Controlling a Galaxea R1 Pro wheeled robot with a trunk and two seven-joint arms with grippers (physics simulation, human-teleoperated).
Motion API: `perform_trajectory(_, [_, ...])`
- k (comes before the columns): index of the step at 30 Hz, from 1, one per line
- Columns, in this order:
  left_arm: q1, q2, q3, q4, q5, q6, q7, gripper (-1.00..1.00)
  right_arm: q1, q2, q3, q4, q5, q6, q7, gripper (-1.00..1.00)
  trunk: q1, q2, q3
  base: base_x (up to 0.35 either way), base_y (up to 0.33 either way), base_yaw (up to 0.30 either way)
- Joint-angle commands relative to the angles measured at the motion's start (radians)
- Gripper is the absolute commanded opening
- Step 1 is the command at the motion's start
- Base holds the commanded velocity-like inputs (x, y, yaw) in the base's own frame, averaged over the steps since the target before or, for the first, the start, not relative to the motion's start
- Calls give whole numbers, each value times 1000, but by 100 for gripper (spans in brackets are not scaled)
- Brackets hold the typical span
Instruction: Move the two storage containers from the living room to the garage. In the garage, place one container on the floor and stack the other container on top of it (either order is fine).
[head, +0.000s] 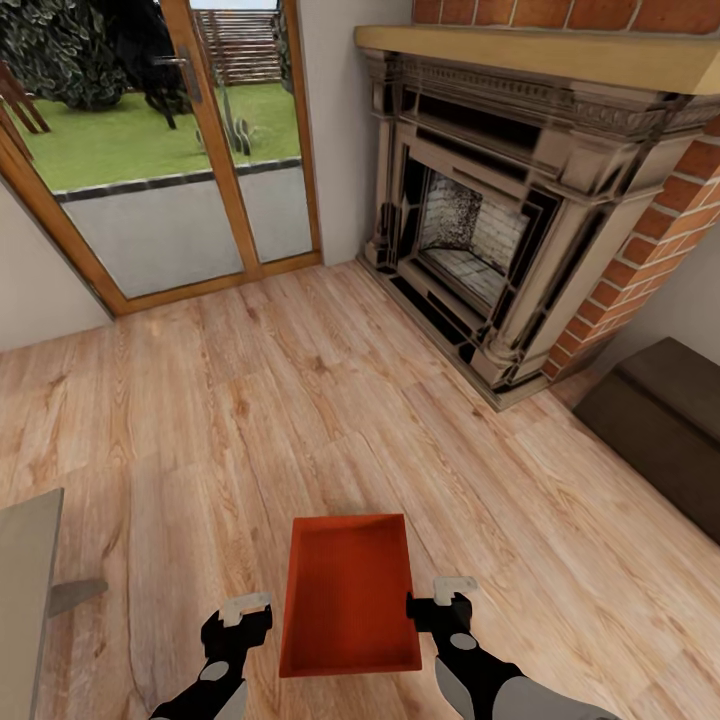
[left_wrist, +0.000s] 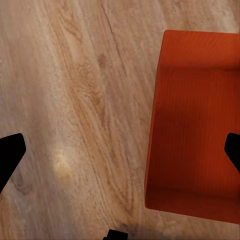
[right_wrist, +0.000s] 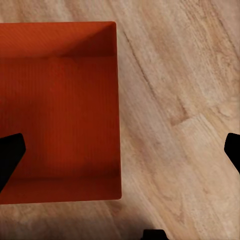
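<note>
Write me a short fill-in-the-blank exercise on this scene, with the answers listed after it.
1. The orange-red open-topped rectangular bin sits on the light ____ plank floor.
2. The bin lies ____ the left gripper and the right gripper.
3. Ahead to the right stands a red ____ fireplace.
4. The bin's inside is ____.

Answers: wood; between; brick; empty

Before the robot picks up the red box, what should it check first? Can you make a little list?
1. Box sits between the left gripper and right gripper: ok.
2. Box is empty: ok.
3. Both grippers open: ok.
4. Right gripper touching the box wall: cannot tell, looks very close.
5. Left gripper touching the box: not ok, a gap shows.
6. Wood floor ahead free of obstacles up to the fireplace: ok.
</note>
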Motion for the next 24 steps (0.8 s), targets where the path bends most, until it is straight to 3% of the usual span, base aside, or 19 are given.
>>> perform_trajectory(1, [-1, 0, 2, 1, 3, -4, 1, 100, -1, 0, 9, 1, -10, -4, -3, 100, 0, -1, -1, 0, 0, 0])
perform_trajectory(24, [-1, 0, 2, 1, 3, -4, 1, 100, -1, 0, 8, 1, -11, -4, -2, 100, 0, -1, -1, 0, 0, -38])
